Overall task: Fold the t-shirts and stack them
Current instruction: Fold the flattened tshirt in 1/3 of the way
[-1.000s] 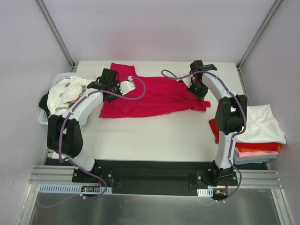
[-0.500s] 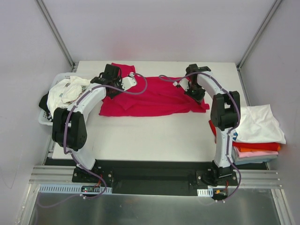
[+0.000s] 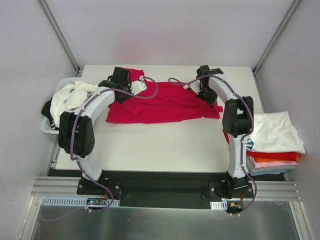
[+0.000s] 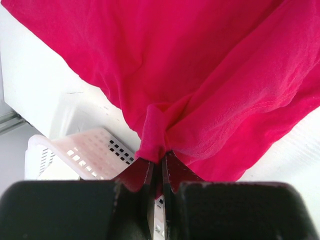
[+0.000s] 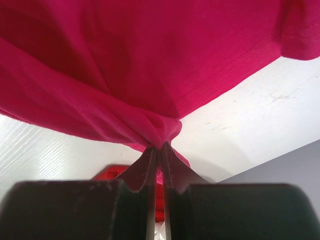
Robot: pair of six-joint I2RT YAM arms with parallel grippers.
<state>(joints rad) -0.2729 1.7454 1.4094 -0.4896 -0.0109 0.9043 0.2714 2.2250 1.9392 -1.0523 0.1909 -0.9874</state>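
Top view, crimson t-shirt: spread wide across the table toward 12 o'clock.
Top view, folded t-shirts: stacked at 3 o'clock, a white one on top.
Top view, basket: at 9 o'clock, holding a white printed t-shirt.
Left wrist, left gripper: fingers pressed together on a bunched crimson fold.
Right wrist, right gripper: pinching a gathered crimson edge above the table.

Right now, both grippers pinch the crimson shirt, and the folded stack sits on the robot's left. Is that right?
One error: the top external view shows the folded stack on the robot's right. The left gripper and right gripper do pinch the crimson shirt.
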